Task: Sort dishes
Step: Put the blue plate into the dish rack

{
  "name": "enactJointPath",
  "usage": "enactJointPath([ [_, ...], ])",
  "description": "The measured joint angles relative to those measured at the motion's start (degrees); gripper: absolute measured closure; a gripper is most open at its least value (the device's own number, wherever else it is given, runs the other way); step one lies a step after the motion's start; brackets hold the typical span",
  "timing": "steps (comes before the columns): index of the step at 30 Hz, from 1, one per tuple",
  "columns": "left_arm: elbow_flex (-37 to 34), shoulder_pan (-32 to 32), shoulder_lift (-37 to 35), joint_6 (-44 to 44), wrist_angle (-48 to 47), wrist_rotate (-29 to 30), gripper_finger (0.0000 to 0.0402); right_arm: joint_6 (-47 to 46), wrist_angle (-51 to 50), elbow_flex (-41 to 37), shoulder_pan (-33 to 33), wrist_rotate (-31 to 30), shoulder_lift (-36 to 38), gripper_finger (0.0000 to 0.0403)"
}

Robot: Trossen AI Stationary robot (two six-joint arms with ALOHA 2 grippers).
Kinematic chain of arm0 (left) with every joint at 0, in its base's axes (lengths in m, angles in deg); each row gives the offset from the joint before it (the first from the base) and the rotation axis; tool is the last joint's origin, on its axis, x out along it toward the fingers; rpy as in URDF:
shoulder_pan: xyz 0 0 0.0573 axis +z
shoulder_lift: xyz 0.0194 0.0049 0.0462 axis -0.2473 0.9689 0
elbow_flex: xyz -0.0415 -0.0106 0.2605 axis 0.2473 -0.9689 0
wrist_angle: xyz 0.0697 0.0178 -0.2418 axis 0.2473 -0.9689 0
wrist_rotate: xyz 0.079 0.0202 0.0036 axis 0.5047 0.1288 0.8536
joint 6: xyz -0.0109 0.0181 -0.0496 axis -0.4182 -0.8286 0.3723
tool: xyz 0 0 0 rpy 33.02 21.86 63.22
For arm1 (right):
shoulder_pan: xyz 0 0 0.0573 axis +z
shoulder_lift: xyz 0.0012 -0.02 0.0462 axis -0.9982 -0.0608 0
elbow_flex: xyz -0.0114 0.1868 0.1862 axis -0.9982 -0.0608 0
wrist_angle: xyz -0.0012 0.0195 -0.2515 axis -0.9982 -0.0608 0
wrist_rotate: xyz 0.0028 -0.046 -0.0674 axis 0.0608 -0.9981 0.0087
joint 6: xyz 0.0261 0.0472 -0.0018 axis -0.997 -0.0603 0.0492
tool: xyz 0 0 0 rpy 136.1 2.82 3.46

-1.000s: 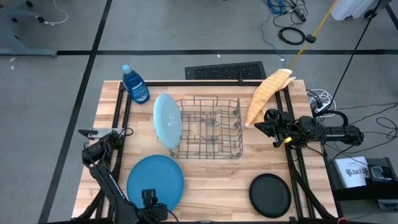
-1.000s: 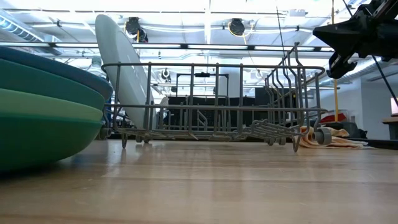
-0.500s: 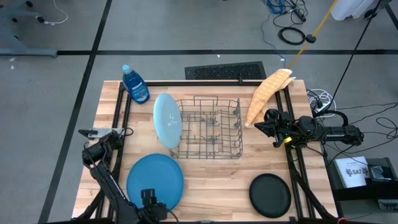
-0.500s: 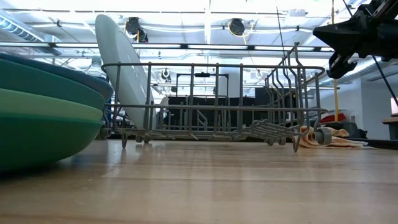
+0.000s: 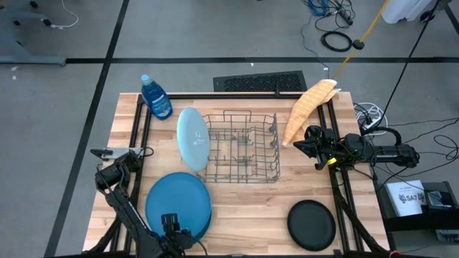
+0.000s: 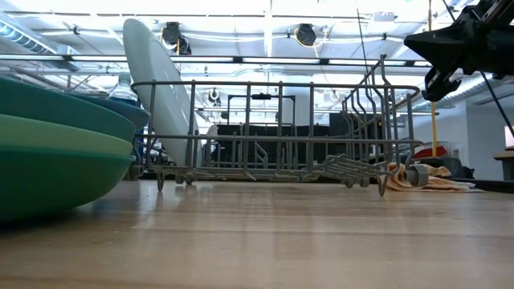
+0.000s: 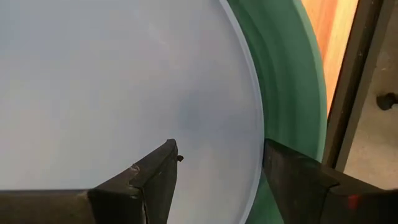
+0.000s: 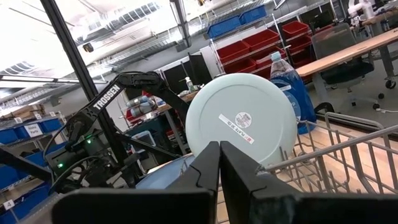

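A blue plate (image 5: 178,202) lies on top of a stack of teal and green plates (image 6: 56,152) at the table's near left. My left gripper (image 5: 172,228) is at the blue plate's near rim and open. A light blue plate (image 5: 192,138) stands on edge in the left end of the grey wire rack (image 5: 240,147). A smaller black plate (image 5: 311,223) lies flat at the near right. My right gripper (image 5: 300,145) is shut and empty, in the air to the right of the rack. My left gripper has the blue plate's near rim (image 7: 252,180) between its two fingers, one finger (image 7: 152,180) over the plate's face and the other (image 7: 298,180) outside the rim, over the green plate below. It comes from the table's near side. The plate rests on the stack.
A blue soap bottle (image 5: 155,97) stands at the far left. A yellow cloth (image 5: 308,107) lies at the far right beside the rack. Bare wood shows between the stack and the black plate.
The blue plate has slid a little toward the table's far left over the stack; in the low view its rim no longer covers the teal plate under it. My left gripper has moved with it.
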Motion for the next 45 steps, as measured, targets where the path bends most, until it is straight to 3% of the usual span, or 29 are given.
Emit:
enactJointPath([
  [17, -0.2, 0.0, 1.9, -1.5, 2.0, 0.0, 0.0172, 0.0, 0.0, 0.0, 0.0, 0.0, 0.0, 0.0394],
  [31, -0.2, -0.1, 5.1, -1.5, -2.0, 1.3, 0.0177, 0.0, 0.0, 0.0, 0.0, 0.0, 0.0, 0.0394],
  [36, -0.2, -0.1, 5.1, -1.6, -2.9, 1.6, 0.0229, 0.3, 0.0, 0.0, 0.0, 0.0, 0.0, 0.0394],
  [45, -0.2, -0.1, 5.1, -2.4, -3.1, 1.8, 0.0387, 0.3, 0.0, 0.0, 0.0, 0.0, 0.0, 0.0394],
])
